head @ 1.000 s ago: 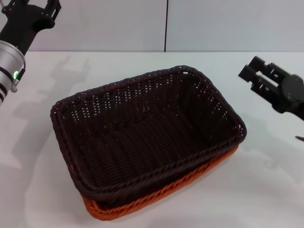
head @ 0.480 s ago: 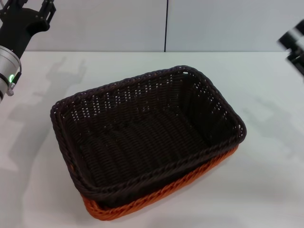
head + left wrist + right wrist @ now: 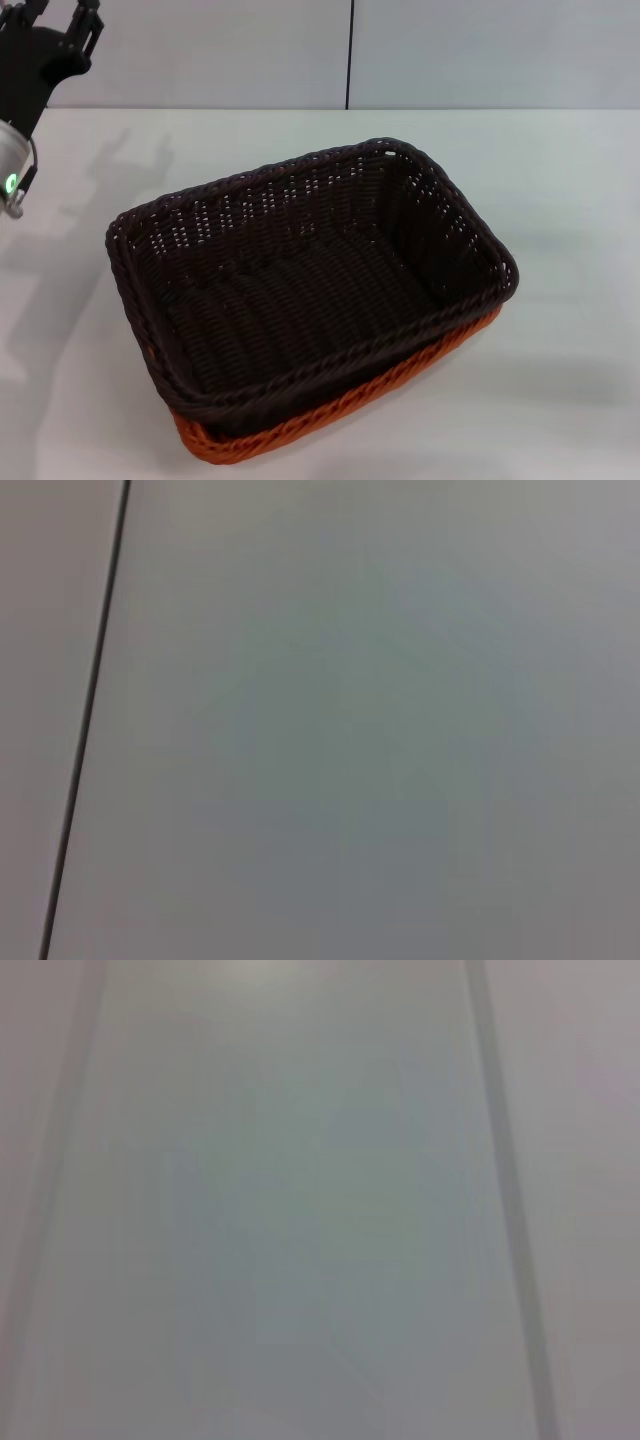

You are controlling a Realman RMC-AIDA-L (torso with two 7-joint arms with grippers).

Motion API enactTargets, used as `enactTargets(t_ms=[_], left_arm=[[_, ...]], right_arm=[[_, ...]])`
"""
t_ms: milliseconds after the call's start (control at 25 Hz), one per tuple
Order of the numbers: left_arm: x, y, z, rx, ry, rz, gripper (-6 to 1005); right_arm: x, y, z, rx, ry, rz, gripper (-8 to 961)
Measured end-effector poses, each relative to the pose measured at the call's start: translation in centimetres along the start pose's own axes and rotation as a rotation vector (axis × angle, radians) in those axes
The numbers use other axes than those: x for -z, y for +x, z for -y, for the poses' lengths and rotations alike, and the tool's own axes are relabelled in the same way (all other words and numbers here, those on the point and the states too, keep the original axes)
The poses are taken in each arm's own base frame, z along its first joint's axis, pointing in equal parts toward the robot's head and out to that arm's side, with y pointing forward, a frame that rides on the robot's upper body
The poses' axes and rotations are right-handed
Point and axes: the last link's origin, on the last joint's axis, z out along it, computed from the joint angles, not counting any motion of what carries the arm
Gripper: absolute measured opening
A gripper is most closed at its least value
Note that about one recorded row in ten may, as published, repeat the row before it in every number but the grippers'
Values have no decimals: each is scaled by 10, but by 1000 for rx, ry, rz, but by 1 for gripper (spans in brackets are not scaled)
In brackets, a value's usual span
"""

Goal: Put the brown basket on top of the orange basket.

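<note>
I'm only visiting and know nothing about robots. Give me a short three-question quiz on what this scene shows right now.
1. True or false: the brown basket sits nested in the orange basket.
2. Which end effector shows in the head view? A) left B) right C) both
3. Fill in: the baskets stand on a white ____.

Key:
1. True; only the orange rim shows beneath it.
2. A; the left end effector is raised at the far left corner, touching nothing.
3. table.

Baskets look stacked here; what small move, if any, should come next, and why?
Probably just lift the left gripper clear to park. The brown basket sits nested in the orange basket, touched by neither arm; the right gripper is out of view.
</note>
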Motion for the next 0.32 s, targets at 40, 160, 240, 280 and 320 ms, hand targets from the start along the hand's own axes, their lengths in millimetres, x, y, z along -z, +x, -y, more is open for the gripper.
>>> enactTargets(t_ms=[40,160,240,280,320], left_arm=[[5,-1,0,10,-5,-12,605],[21,-1,0,23,-21,-53,605],[31,0,-1,24,-38,-81,605],[37,0,-2,24,-45,-93,605],[47,0,-2,30,-54,-115,605]], right_arm=[[-1,2,4,12,40,-10,574],[-4,9,12,50,116,-46,574],[-7,11,13,61,135,-59,574],[-9,11,14,61,143,-62,574],[-10,11,16,58,161,-59,574]])
